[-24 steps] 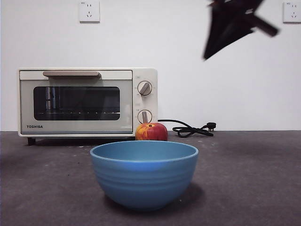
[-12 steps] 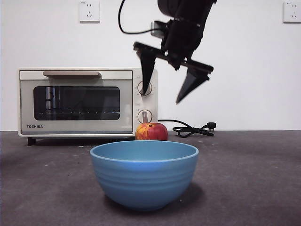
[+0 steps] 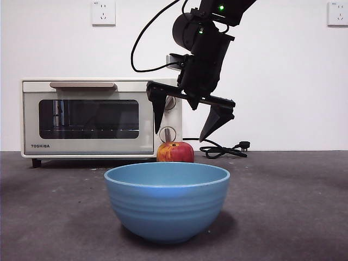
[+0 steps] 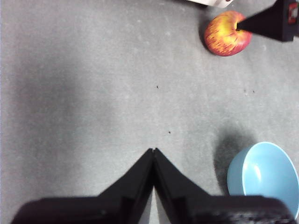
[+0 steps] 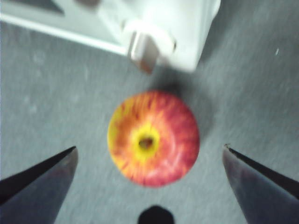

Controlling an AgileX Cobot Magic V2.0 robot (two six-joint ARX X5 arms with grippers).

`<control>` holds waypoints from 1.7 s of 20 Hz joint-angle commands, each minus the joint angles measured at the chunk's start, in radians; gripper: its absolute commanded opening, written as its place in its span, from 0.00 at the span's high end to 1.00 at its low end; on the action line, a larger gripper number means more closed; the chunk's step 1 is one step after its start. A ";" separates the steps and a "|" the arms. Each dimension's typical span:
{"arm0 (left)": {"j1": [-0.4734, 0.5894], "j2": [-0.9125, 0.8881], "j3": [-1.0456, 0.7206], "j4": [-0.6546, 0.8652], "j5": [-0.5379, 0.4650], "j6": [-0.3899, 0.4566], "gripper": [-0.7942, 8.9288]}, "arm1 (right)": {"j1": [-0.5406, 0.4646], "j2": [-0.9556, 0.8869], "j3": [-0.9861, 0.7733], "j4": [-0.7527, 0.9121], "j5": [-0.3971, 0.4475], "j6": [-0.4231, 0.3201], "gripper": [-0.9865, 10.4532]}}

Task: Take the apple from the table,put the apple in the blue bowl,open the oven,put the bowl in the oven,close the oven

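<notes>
Red and yellow, the apple [image 3: 175, 152] sits on the table [image 3: 283, 206] in front of the oven [image 3: 101, 117], behind the bowl [image 3: 167, 201]. The right gripper [image 3: 186, 128] hangs above it, jaws wide. The left gripper [image 4: 153, 150] waits, jaws closed. Gripped off-centre, the round apple might roll away.

table [image 3: 304, 206]: dark grey, speckled
oven [image 3: 100, 117]: set toward the far edge
apple [image 3: 175, 152]: before the oven
blue bowl [image 3: 167, 200]: nearest the front edge
</notes>
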 commanded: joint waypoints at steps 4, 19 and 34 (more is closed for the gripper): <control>-0.003 0.020 0.003 0.011 0.003 0.014 0.92 | 0.004 0.051 0.008 0.061 0.014 0.016 0.39; -0.003 0.029 0.003 0.013 0.000 0.014 0.92 | 0.023 0.169 0.039 0.087 0.063 0.019 0.60; -0.003 0.029 0.003 0.014 0.000 0.022 0.92 | 0.054 0.032 0.213 -0.363 0.098 -0.122 0.92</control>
